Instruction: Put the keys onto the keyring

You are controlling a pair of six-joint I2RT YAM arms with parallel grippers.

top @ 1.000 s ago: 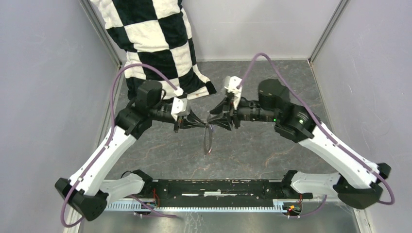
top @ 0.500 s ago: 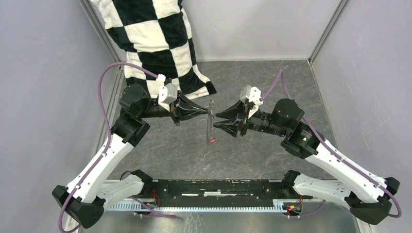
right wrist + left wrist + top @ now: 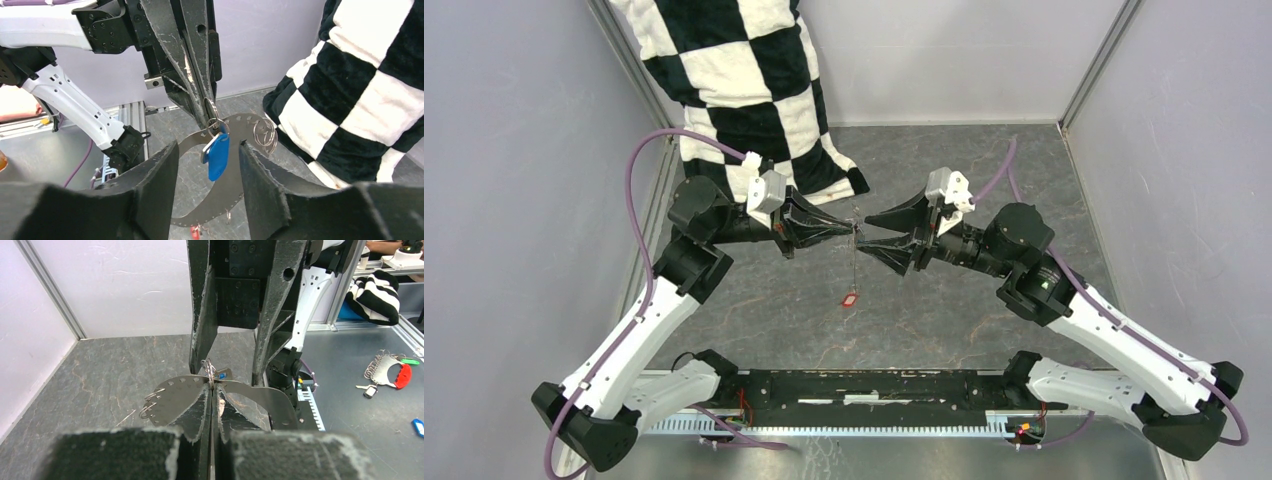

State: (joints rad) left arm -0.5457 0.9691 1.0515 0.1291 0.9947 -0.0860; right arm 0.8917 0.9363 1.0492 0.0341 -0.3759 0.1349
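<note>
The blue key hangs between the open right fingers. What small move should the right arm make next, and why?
Probably close the right gripper's jaws on the blue key. The blue key seems to hang by its small ring from the keyring, touching neither finger, and the red key dangles at the hoop's bottom. The left gripper is shut on the keyring's top.

Matt grey metal keyring (image 3: 243, 122), smooth blue plastic key (image 3: 216, 152), rough black fingers (image 3: 150, 185).

Overhead wide; wrist cams close, face-to-face, sharing keyring (image 3: 175, 400).
</note>
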